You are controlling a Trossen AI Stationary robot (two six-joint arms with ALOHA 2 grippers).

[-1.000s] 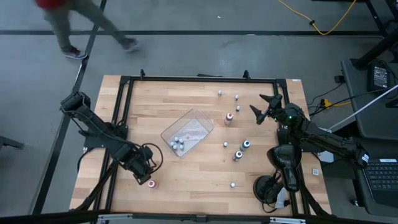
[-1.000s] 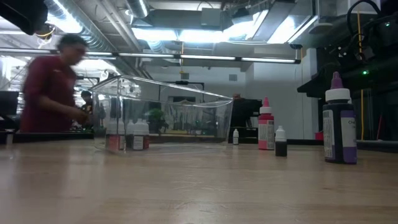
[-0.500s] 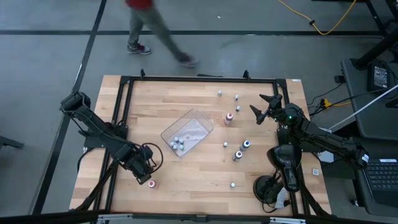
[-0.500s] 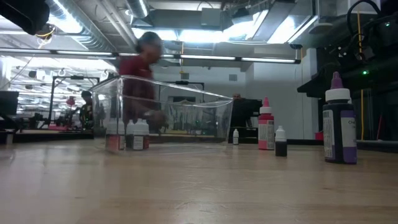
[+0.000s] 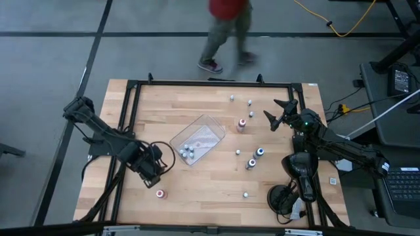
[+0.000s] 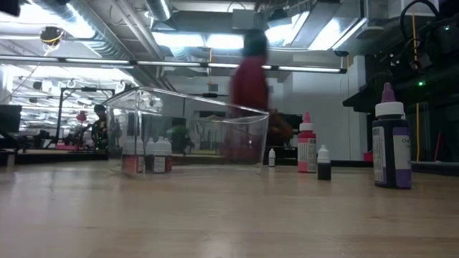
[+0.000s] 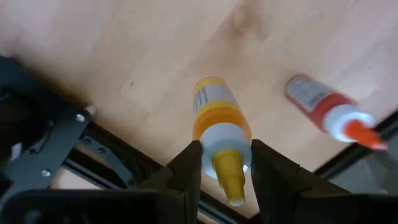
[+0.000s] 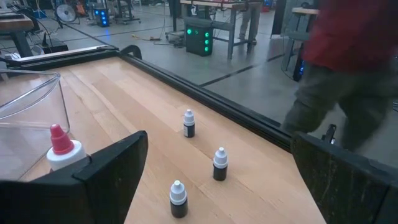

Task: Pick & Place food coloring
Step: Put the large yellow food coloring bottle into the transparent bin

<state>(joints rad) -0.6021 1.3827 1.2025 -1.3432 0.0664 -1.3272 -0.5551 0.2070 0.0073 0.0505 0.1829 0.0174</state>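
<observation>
The left hand (image 7: 226,171) grips an orange food coloring bottle (image 7: 219,118) by its cap; carry it level to the clear tray (image 5: 213,124), releasing low. The right hand (image 5: 277,111) waits, fingers spread.

Light wooden table (image 5: 210,167) with black frame rail. On it: clear plastic tray (image 5: 209,128) near the centre, set askew; loose small bottles (image 5: 252,163) scattered toward the right edge and far edge; one red bottle (image 5: 161,194) standing near the near-left corner.
</observation>
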